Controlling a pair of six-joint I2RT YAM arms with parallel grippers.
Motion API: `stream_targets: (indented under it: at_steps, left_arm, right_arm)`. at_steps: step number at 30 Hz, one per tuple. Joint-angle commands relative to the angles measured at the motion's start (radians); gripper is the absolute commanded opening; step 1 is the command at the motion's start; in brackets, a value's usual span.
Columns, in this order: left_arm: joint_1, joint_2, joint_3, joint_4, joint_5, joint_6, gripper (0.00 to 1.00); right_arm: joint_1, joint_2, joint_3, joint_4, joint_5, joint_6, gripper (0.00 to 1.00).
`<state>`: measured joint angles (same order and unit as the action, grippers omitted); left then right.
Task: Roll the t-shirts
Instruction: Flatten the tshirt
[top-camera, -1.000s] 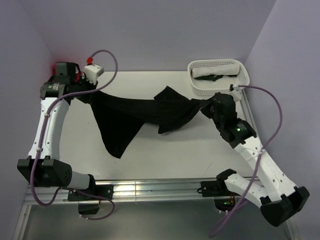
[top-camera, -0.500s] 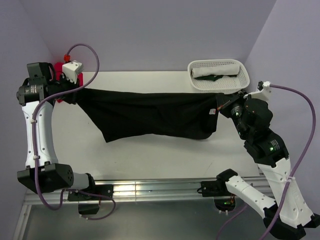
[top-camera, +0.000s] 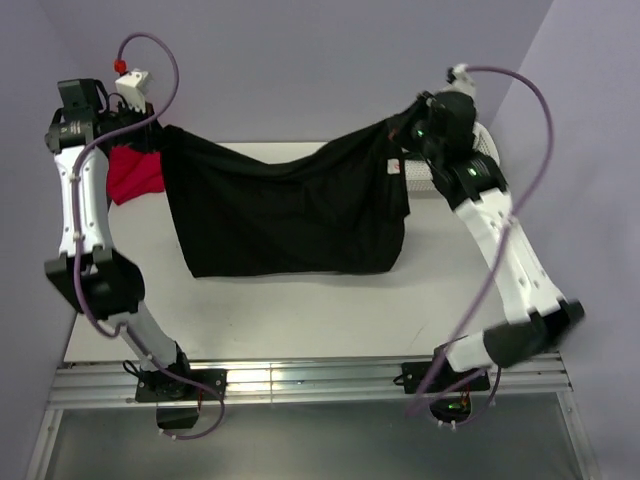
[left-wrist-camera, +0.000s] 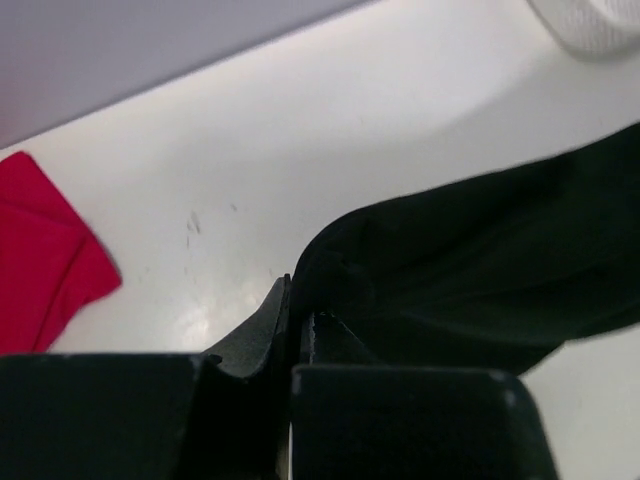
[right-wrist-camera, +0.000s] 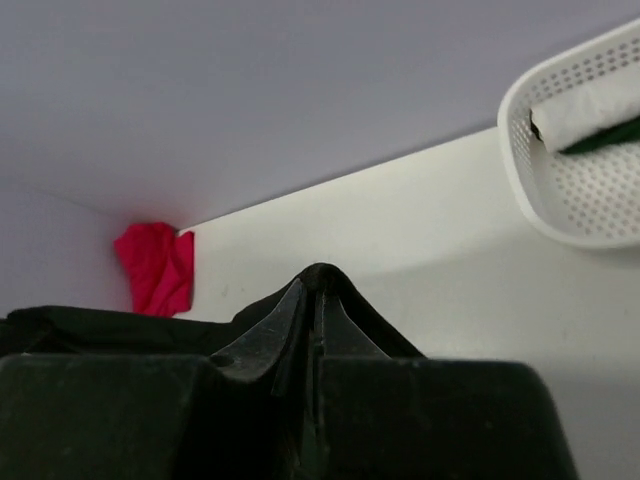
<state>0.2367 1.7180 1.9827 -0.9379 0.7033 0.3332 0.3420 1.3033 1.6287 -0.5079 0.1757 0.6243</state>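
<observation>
- The black t-shirt hangs spread like a curtain between the two raised arms, and its top edge sags in the middle. Its lower hem is down at the table, but it is hard to tell whether it touches. The sleeves cannot be made out in the dark folds.
- The left gripper has its fingers pinched together on the shirt's top left corner. In the left wrist view black cloth comes out from between the closed fingers.
- The right gripper is clamped on the top right corner. In its own wrist view bunched cloth covers the fingertips.
- A red cloth lies at the table's far left, partly hidden behind the left arm and the shirt. What sort of cloth it is cannot be told.
- The white basket sits at the far right, cut off by the picture's edge. From above the right arm hides nearly all of it.
- A white roll lies in the basket with something dark beside it, too cut off to name.
</observation>
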Motion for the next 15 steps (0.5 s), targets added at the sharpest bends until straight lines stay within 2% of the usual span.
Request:
stream_targets:
  at_steps: [1, 2, 3, 4, 6, 7, 9, 11, 13, 14, 15]
  left_arm:
    - [0.007, 0.183, 0.131, 0.287, 0.021, -0.250, 0.00]
    - [0.007, 0.228, 0.172, 0.327, -0.002, -0.288, 0.00]
    - [0.007, 0.276, 0.292, 0.367, -0.007, -0.321, 0.00]
    - [0.009, 0.320, 0.364, 0.375, -0.016, -0.367, 0.00]
    - [0.009, 0.428, 0.532, 0.414, -0.033, -0.431, 0.00]
    - [0.009, 0.445, 0.554, 0.439, -0.033, -0.448, 0.00]
    - [0.009, 0.434, 0.536, 0.511, -0.041, -0.468, 0.00]
    - [0.009, 0.387, 0.466, 0.540, -0.038, -0.451, 0.00]
    - [0.009, 0.356, 0.433, 0.522, -0.054, -0.400, 0.00]
    - [0.010, 0.351, 0.415, 0.505, -0.059, -0.378, 0.00]
    - [0.013, 0.347, 0.403, 0.486, -0.048, -0.363, 0.00]
  right_arm:
    - [-0.041, 0.210, 0.148, 0.202, -0.143, -0.090, 0.00]
    - [-0.047, 0.258, 0.204, 0.209, -0.159, -0.101, 0.00]
    - [-0.057, 0.308, 0.265, 0.206, -0.171, -0.109, 0.00]
    - [-0.061, 0.354, 0.396, 0.200, -0.171, -0.116, 0.00]
    - [-0.063, 0.477, 0.517, 0.178, -0.171, -0.136, 0.00]
    - [-0.064, 0.513, 0.634, 0.169, -0.171, -0.141, 0.00]
    - [-0.073, 0.592, 0.756, 0.151, -0.171, -0.135, 0.00]
    - [-0.092, 0.608, 0.773, 0.164, -0.171, -0.118, 0.00]
    - [-0.112, 0.568, 0.713, 0.183, -0.196, -0.098, 0.00]
    - [-0.118, 0.541, 0.661, 0.198, -0.196, -0.081, 0.00]
    - [-0.121, 0.509, 0.525, 0.242, -0.183, -0.075, 0.00]
